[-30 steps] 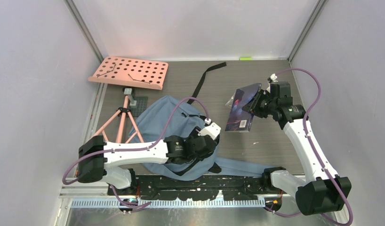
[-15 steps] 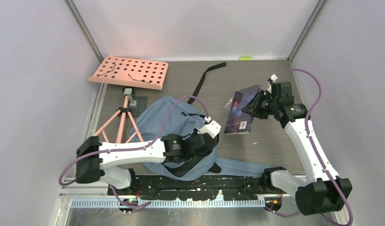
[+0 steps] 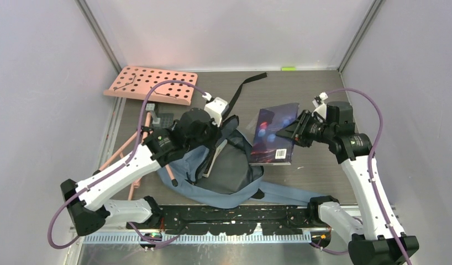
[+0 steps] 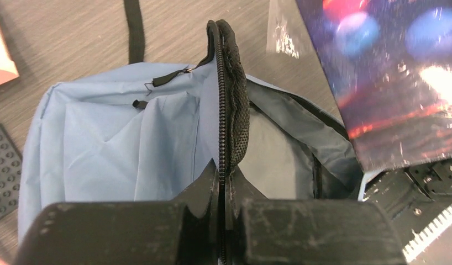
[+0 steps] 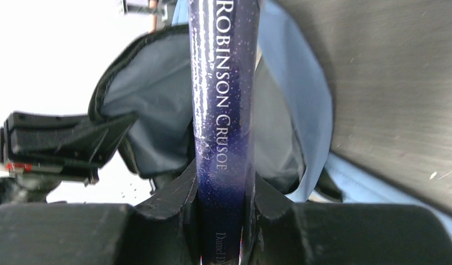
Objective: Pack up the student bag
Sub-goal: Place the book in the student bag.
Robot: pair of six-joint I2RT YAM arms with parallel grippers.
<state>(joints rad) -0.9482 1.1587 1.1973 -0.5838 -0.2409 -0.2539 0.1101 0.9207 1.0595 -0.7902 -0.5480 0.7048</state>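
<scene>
Left jaws: pressed together on the zippered rim (image 4: 228,83) of the student bag (image 3: 235,193), which lay on the tabletop (image 3: 318,94), mouth lifted open. Right jaws: pinching a book (image 3: 274,132) across its covers, just beside that mouth. We judged the risks: rim slipping free and the mouth collapsing; book corner snagging fabric. Left arm stretched forward over the bag; right arm bent inward, book tilted.
</scene>
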